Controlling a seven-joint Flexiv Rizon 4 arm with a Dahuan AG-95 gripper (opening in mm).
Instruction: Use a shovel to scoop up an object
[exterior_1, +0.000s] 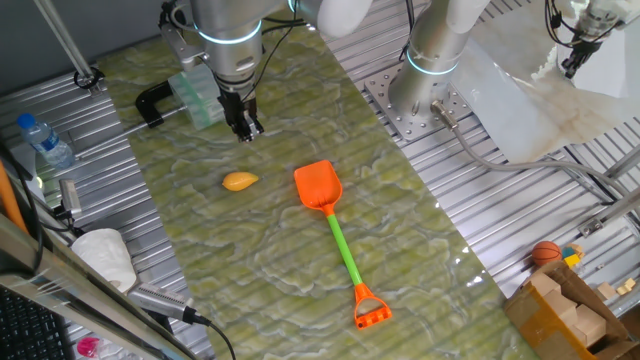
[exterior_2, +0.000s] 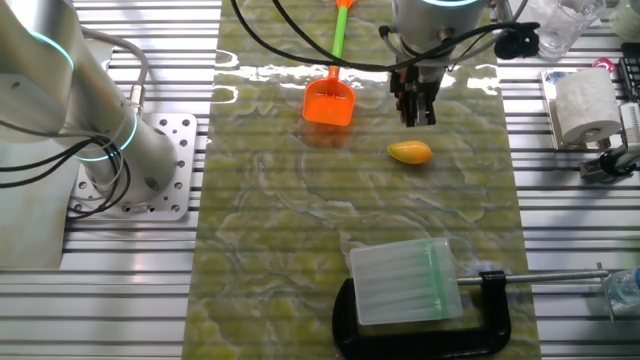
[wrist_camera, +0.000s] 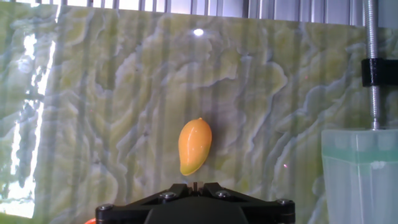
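Shovel (exterior_1: 334, 225) lies ungrasped mid-mat, lemon-like object (exterior_1: 239, 181) just beside its blade; gripper (exterior_1: 246, 128), fingers pressed together and empty, hovers near the object and risks knocking it away.

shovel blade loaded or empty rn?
Empty. The shovel lies flat on the mat, blade bare; the object sits on the mat apart from it. The tool holds nothing.
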